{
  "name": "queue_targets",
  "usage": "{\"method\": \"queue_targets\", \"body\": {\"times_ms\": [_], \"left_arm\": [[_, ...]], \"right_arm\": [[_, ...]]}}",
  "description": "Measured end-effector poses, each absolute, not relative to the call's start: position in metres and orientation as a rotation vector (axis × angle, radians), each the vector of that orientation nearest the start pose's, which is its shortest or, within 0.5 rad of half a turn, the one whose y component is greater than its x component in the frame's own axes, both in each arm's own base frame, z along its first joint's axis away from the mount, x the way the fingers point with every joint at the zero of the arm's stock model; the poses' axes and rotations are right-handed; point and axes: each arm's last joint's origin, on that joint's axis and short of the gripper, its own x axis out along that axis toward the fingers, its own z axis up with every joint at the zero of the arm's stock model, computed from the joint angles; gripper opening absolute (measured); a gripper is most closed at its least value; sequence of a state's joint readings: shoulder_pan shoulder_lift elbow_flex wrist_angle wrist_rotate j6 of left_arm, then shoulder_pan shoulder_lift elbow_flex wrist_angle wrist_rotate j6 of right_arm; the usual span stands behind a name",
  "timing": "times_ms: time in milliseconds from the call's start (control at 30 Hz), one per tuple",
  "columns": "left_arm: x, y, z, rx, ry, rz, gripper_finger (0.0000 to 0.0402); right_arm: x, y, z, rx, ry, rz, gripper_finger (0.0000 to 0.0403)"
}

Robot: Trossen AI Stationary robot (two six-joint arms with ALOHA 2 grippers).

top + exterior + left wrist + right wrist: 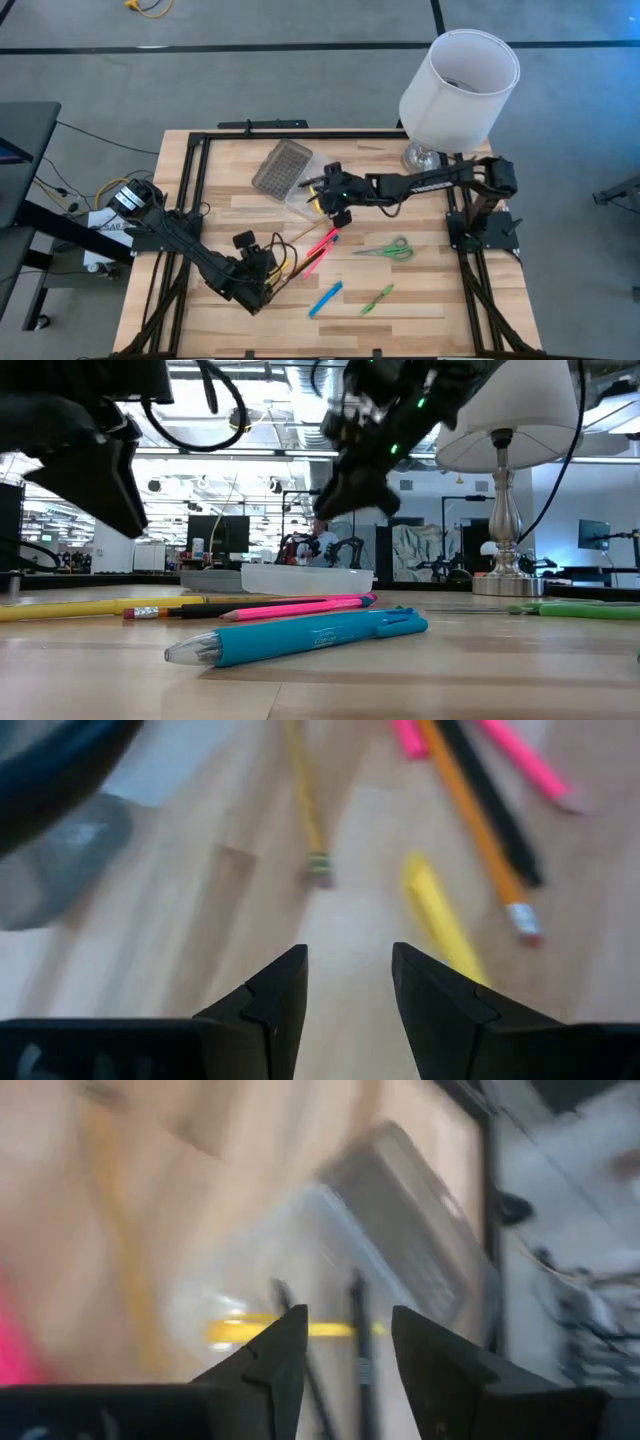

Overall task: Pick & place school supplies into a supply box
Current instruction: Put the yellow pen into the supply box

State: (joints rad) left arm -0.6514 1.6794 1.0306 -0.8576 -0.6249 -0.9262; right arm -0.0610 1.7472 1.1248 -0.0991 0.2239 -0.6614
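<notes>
My left gripper [268, 262] [348, 955] is open low over the table near its near-left part and holds nothing. Ahead of it lie yellow pencils [305, 800], a dark pen [490, 790] and pink pens [525, 760]. My right gripper [335, 205] [348, 1315] is open above the clear supply box tray [300, 200] and touches nothing. A yellow pencil [240, 1328] and dark pens [355, 1330] lie inside the tray. The grey lid [282, 165] lies flat beside the tray. The blue marker [325, 298], green marker [377, 298] and green-handled scissors [385, 250] lie flat on the table.
A lamp with a white shade [460, 85] stands at the far right corner on its metal foot [505, 585]. Black frame rails [190, 190] run along the table's edges. The blue marker [300, 635] and the green marker [300, 607] lie close to the near edge.
</notes>
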Motion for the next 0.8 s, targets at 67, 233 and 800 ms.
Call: {"method": "queue_targets", "body": {"times_ms": [67,233,800], "left_arm": [[0.239,-0.162,0.174,0.05,1.061,0.475,0.0143],[0.241,-0.166,0.174,-0.014,1.082,0.429,0.0143],[0.265,-0.155,0.172,-0.341,1.08,0.419,0.0143]], "right_arm": [[0.365,-0.017,0.217,-0.645,0.764,0.025,0.0137],[0.351,0.008,0.235,-0.561,0.737,0.148,0.0129],[0.315,0.038,0.236,-0.448,0.98,0.232,0.0121]]}}
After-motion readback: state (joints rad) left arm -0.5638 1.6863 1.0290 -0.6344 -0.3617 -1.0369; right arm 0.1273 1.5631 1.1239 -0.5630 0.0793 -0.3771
